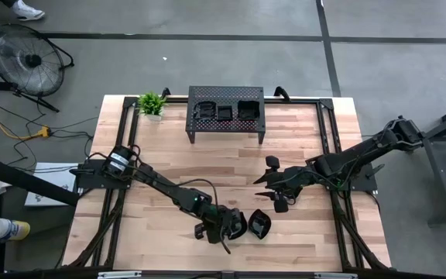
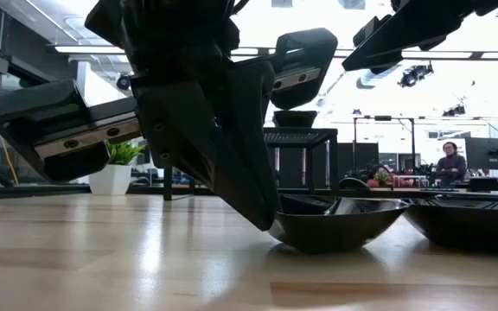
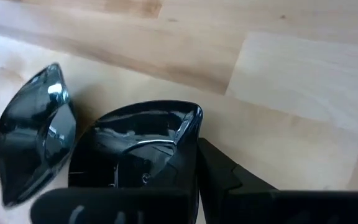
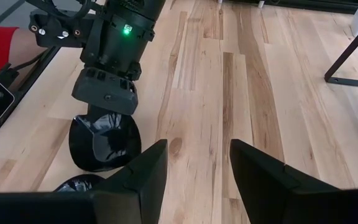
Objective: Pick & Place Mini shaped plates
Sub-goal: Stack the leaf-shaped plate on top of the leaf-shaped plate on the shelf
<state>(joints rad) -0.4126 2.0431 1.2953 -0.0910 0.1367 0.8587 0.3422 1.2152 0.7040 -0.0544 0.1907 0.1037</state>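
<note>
Two glossy black mini plates sit on the wooden table near its near edge. My left gripper (image 1: 224, 226) is down on the left one (image 1: 238, 224), a pointed dish (image 3: 138, 134), and is shut on its wall. The second plate (image 1: 260, 226), leaf-shaped (image 3: 33, 137), rests on its underside just right of it, untouched. My right gripper (image 1: 274, 191) hovers open above bare table right of centre (image 4: 194, 180), its camera facing both plates. Several more plates lie on the perforated stand (image 1: 225, 112). My left gripper pinches one side wall of the pointed plate (image 3: 188, 140), with one finger inside the bowl and the other finger (image 3: 229, 177) outside it. The fingers slant down from the table's left (image 2: 249, 190). The plate's underside (image 2: 331, 242) rests on the table.
The black perforated stand stands at the table's far edge, with a small potted plant (image 1: 152, 103) to its left. Bare wood lies between the stand and the grippers. A person (image 2: 448, 160) sits in the room beyond the table.
</note>
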